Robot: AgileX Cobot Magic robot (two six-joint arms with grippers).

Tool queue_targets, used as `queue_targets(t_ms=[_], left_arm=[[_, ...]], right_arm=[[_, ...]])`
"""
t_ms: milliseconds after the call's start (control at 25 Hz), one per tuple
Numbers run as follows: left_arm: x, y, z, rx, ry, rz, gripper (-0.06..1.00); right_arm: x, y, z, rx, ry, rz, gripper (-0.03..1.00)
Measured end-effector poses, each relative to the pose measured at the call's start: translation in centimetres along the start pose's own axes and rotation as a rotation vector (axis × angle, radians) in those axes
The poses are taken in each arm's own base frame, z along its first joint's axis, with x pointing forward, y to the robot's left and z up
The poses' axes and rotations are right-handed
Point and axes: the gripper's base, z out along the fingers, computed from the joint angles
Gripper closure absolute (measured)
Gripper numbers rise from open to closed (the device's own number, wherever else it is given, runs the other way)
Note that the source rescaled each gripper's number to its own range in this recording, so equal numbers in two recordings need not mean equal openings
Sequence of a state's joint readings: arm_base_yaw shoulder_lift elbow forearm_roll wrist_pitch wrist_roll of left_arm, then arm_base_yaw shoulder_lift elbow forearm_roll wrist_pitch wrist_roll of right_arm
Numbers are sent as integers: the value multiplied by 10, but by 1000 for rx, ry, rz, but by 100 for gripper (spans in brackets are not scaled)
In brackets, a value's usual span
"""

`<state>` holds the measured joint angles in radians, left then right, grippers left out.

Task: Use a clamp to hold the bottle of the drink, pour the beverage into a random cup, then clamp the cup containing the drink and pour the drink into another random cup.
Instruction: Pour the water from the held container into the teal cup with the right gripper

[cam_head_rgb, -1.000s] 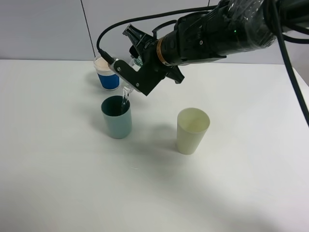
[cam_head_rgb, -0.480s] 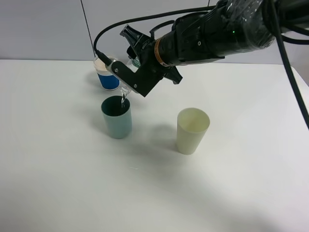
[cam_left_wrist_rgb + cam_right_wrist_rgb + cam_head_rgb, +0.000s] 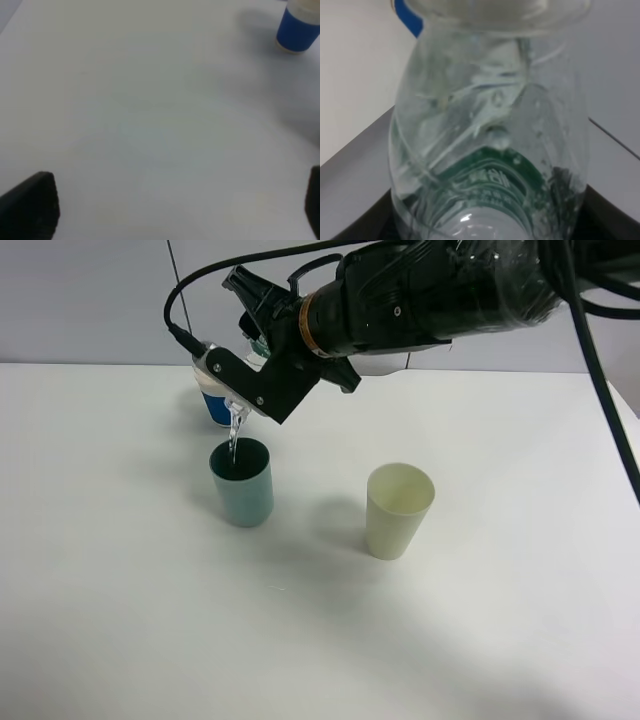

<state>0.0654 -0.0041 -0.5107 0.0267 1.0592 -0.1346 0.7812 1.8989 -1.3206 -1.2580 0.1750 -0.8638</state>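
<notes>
My right gripper (image 3: 262,380) reaches across to the left and is shut on a clear plastic bottle (image 3: 236,412), tilted mouth down above the teal cup (image 3: 241,483). A thin stream of clear drink (image 3: 234,437) falls into that cup. The bottle (image 3: 490,125), with a green label, fills the right wrist view. A cream cup (image 3: 398,511) stands upright to the right of the teal cup. My left gripper (image 3: 172,210) is open and empty over bare table; only its dark fingertips (image 3: 30,206) show. It is out of the high view.
A blue-and-white cup (image 3: 220,400) stands just behind the teal cup, under the right gripper; it also shows in the left wrist view (image 3: 298,29). The white table (image 3: 150,620) meets a grey wall at the back.
My right gripper has moved left and slightly up with the bottle. The stream still falls into the teal cup. The cups have not moved.
</notes>
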Motion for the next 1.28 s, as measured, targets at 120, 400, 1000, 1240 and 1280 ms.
queue_targets(t_ms=[120,400,1000,1240,1280], left_arm=[[0,0,0,0,0,0,-6],[0,0,0,0,0,0,-6],[0,0,0,0,0,0,-6],[0,0,0,0,0,0,-6],[0,0,0,0,0,0,-6]], right_arm=[[-1,0,0,-8,10,-34,97],[-4,-3,-1,-16,25,-154,97],[-1,-6,-3,-23,101,-369,97],[-2,-8,-3,2,92,-379,97],[-3,-9,-3,10,88,-390,97]])
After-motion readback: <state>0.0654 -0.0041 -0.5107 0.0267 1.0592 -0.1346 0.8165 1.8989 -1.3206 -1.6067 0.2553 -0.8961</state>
